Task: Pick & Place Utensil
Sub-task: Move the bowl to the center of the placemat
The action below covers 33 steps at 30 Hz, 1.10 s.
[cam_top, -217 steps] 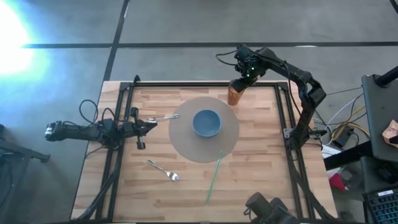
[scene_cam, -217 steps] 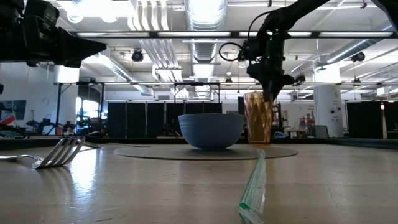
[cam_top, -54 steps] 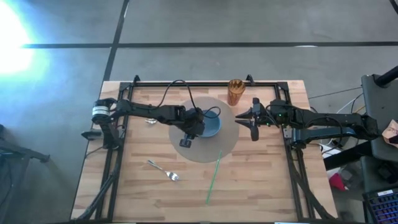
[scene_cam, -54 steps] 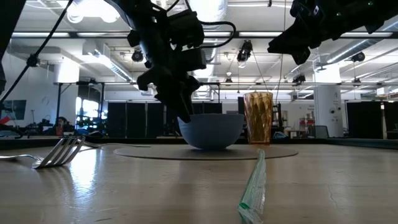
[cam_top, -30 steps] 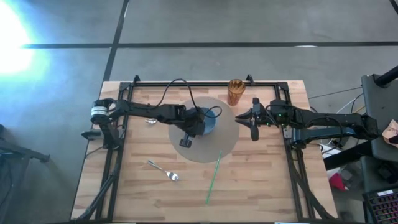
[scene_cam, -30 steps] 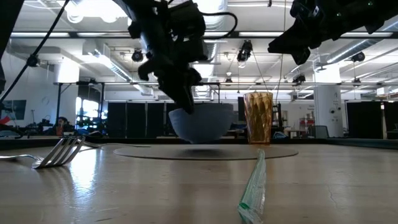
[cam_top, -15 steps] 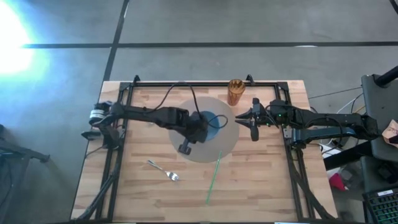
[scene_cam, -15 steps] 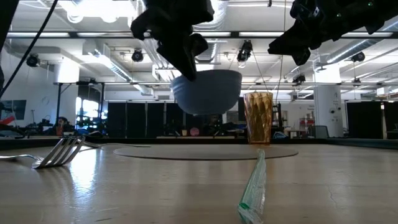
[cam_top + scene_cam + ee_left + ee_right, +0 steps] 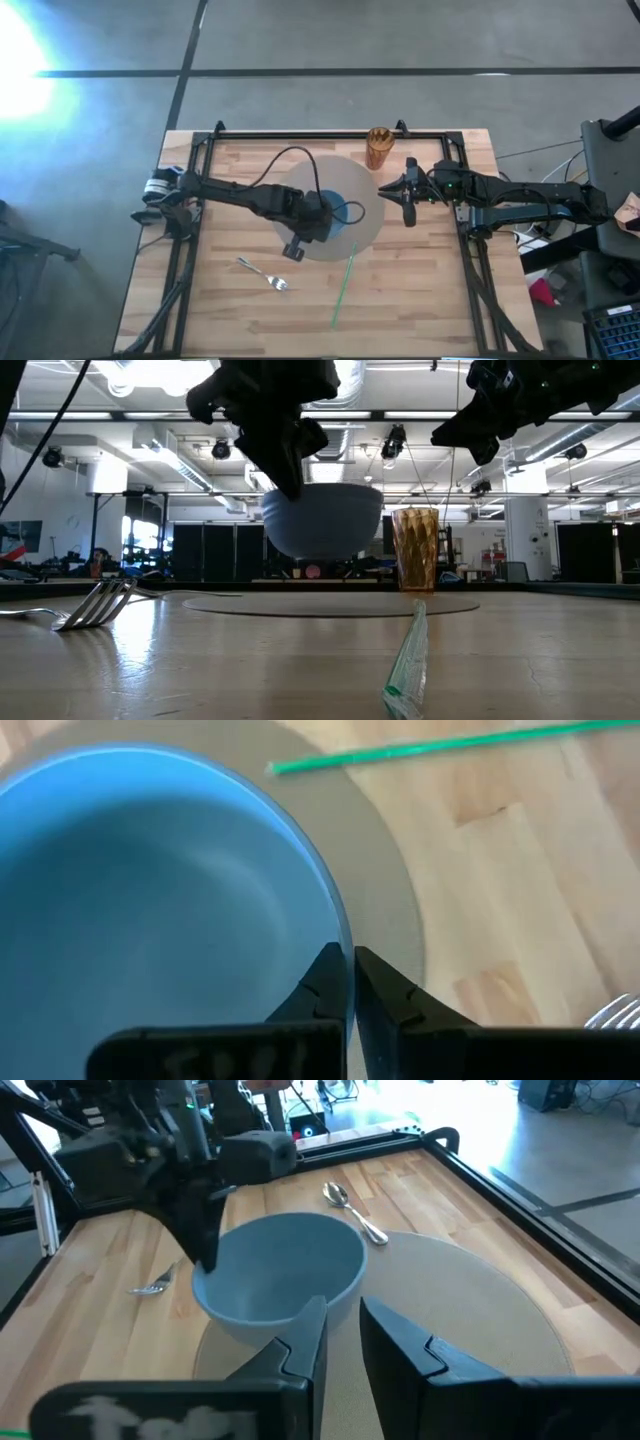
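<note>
Blue bowl [image 9: 322, 520] hung clear above the round grey mat [image 9: 368, 222], its rim clamped in my left pincer [image 9: 352, 982]. My right pincer [image 9: 342, 1330] waited over the desk [image 9: 420, 290] beside the amber cup [image 9: 378, 147], fingers slightly apart. Fork [image 9: 265, 275] lay near the green straw [image 9: 342, 288]; spoon [image 9: 352, 1210] lay beyond the mat. White writing on the pincer bases was probably a label, unreadable.

bowl [image 9: 280, 1280]: blue | mat [image 9: 365, 225]: grey | straw [image 9: 343, 286]: green | cup [image 9: 378, 148]: amber, faceted | table [image 9: 430, 300]: light wood

left arm [image 9: 250, 196] over round mat [image 9: 365, 233] | bowl [image 9: 340, 212] | fork [image 9: 264, 274] | straw [image 9: 343, 287]
</note>
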{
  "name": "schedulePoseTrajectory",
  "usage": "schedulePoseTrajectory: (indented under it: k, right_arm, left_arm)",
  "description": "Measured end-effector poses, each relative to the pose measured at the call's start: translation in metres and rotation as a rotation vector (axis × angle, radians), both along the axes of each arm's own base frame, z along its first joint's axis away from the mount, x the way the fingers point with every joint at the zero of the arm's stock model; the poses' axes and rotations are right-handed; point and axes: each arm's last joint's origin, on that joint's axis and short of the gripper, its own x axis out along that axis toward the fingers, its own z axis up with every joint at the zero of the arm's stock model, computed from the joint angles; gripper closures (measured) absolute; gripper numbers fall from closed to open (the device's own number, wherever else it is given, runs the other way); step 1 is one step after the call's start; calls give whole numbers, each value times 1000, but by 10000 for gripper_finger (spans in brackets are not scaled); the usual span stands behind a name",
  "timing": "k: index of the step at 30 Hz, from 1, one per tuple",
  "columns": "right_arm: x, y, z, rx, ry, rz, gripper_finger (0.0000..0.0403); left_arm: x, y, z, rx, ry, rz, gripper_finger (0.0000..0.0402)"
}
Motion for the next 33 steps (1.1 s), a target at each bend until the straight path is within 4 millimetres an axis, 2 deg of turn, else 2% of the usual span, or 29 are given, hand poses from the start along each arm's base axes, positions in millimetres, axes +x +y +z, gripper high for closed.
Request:
schedulePoseTrajectory:
  k: [9, 17, 28, 33]
  right_arm:
    - [0, 0, 0, -10, -1, 3, 328]
    - [0, 0, 1, -11, -3, 3, 321]
    - [0, 0, 1, -11, -4, 3, 342]
    - [0, 0, 1, -11, -4, 3, 343]
  left_arm:
    - [10, 0, -24, 14, 38, 5, 396]
    - [14, 8, -23, 31, 35, 20, 398]
    - [12, 14, -24, 28, 59, 40, 397]
    - [18, 13, -34, 29, 67, 35, 399]
